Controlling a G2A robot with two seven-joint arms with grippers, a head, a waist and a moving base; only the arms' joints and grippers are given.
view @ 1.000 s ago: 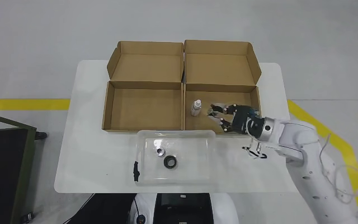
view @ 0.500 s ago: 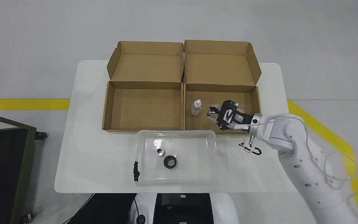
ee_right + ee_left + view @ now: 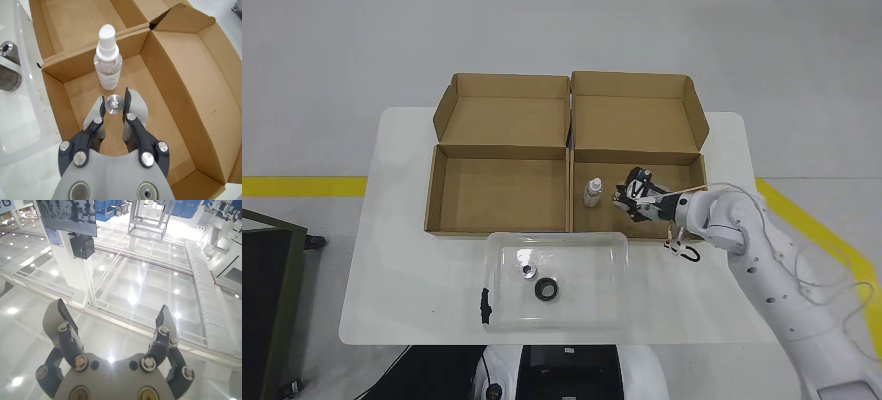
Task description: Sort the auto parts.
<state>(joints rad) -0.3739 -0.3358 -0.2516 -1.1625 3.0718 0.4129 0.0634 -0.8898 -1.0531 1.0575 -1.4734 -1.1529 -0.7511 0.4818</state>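
Observation:
My right gripper (image 3: 114, 98) hangs above the right cardboard box (image 3: 189, 75), shut on a small round metal part (image 3: 114, 104) held by its rim between the two fingers. A clear spray bottle (image 3: 108, 72) with a white cap stands upright just beyond the part, near the wall shared with the left box. From above, the right gripper (image 3: 633, 194) sits beside the bottle (image 3: 593, 190). My left gripper (image 3: 111, 311) points up at a ceiling, open, nothing between its fingers.
An open left cardboard box (image 3: 498, 190) adjoins the right box (image 3: 692, 178). A clear plastic tray (image 3: 607, 300) at the table's front holds a silver cylinder (image 3: 529, 270) and a dark ring-shaped part (image 3: 546, 291). A small black piece (image 3: 484, 303) lies at its left edge.
The right arm's wrist has turned and drawn in over the right box, and the gripper has shifted slightly toward the box's far side, still near the bottle.

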